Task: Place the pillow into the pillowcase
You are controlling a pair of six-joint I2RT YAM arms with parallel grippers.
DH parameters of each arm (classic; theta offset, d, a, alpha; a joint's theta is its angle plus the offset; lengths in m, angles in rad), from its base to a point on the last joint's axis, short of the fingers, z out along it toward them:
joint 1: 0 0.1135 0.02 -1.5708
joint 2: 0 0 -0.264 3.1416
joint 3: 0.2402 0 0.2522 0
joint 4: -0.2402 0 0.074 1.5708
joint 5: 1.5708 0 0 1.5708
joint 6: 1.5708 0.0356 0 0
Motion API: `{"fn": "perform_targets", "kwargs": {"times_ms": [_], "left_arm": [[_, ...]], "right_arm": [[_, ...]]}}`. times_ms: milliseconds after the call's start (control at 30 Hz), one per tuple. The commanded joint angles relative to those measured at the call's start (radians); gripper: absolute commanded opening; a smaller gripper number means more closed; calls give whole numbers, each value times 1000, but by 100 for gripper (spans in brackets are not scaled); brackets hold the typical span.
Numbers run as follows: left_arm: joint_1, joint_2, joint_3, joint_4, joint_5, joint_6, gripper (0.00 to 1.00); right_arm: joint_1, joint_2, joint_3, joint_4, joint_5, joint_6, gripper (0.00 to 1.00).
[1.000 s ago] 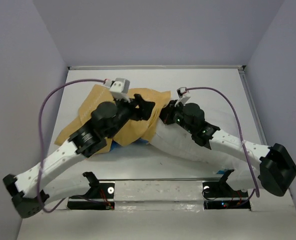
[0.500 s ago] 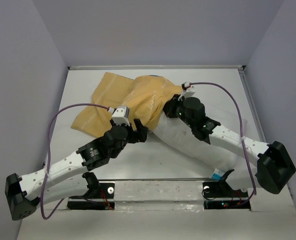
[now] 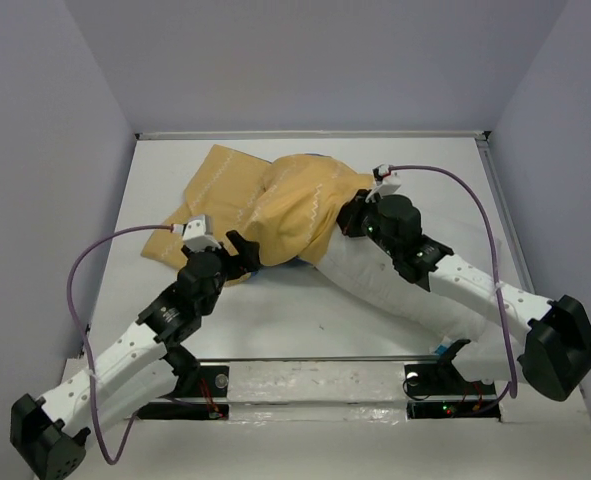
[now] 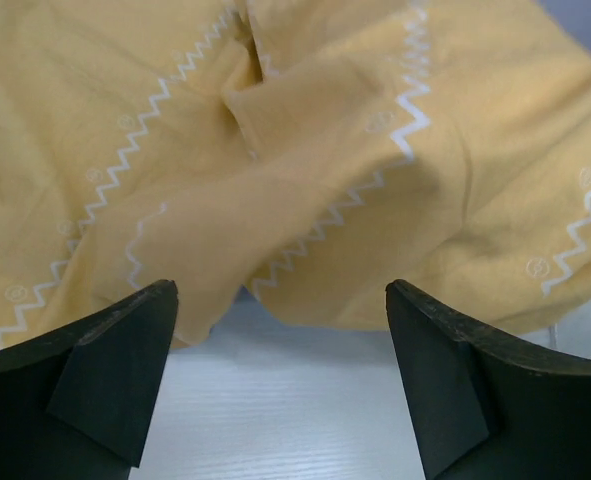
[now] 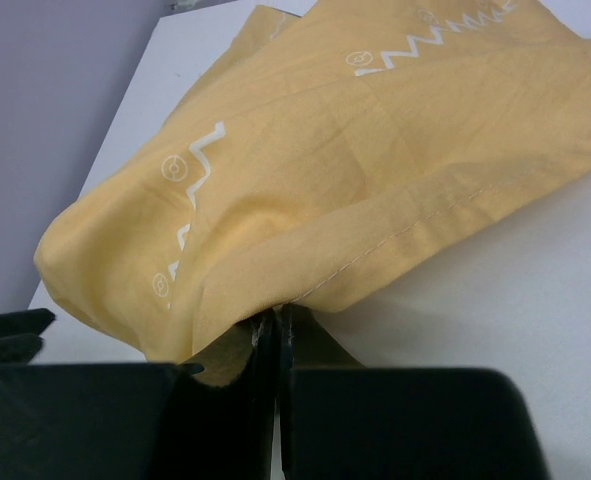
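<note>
Pillowcase drawn over one end of the pillow; left pincer spread, right pincer pinching cloth.
Left gripper (image 3: 243,257) has its jaws wide apart with nothing between them, just short of the near edge of the pillowcase (image 3: 275,205). The pillowcase lies rumpled, mustard side up, on the far middle of the table (image 3: 275,325). The pillow (image 3: 375,285) has its far end under the yellow cloth and the rest lies bare toward the near right. Right gripper (image 3: 351,217) is pressed together on the pillowcase hem there.
</note>
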Motion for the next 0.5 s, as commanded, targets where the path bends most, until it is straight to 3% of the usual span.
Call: {"fn": "perform_targets", "kwargs": {"times_ms": [0,200,467], "left_arm": [[110,-122,-27,16,-14,-84,96],[381,26,-96,142,288,-129,97],[435,144,-211,207,364,-149,93]], "right_arm": [[-37,-53,15,47,9,-20,0],[-46,-96,-26,39,-1,-20,0],[-46,-99,-37,37,-24,-22,0]]}}
